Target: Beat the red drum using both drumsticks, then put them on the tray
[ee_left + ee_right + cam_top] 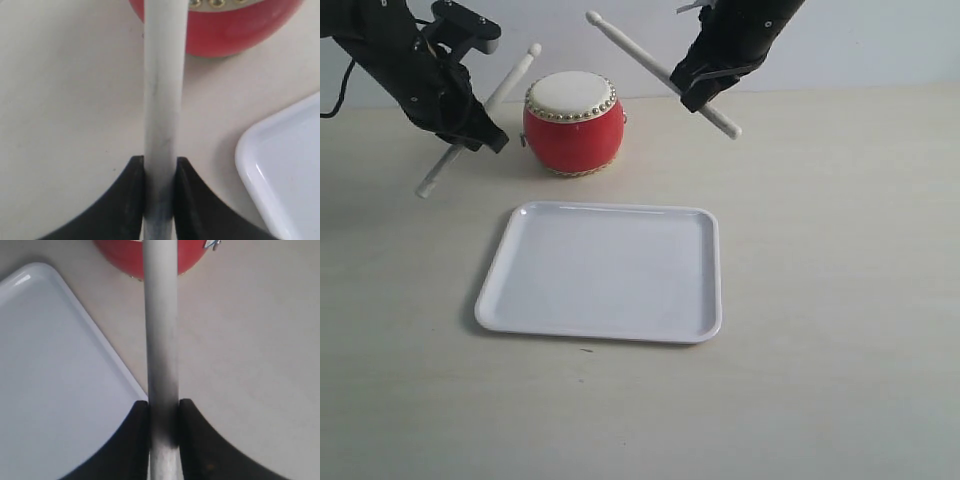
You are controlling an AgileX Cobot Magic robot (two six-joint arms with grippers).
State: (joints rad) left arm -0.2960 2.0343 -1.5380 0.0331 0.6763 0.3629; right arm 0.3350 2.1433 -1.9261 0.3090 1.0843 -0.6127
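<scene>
The red drum (pixel 574 122) stands upright on the pale tabletop (pixel 840 300), behind the white tray (pixel 605 270), which lies flat nearer the camera with a strip of bare surface between the two. The left end effector (pixel 470 125) is clamped on the left drumstick (pixel 510 85), gripping it partway along. The stick slants up and inward, its rounded tip just beside the upper left edge of the drum's cream skin, while its other end points down toward the tabletop to the left of the drum. The right end effector (pixel 698 88) is closed around the right drumstick (pixel 635 50), also partway along. This stick is tilted so that its tip is raised in the air above the drum, clear of the skin, and its butt end juts out lower on the right. In the left wrist view both black fingers (pixel 130 200) press against the stick's sides, with the drum ahead and a tray corner to one side. The right wrist view shows the same tight pinch by its fingers (pixel 200 440).
</scene>
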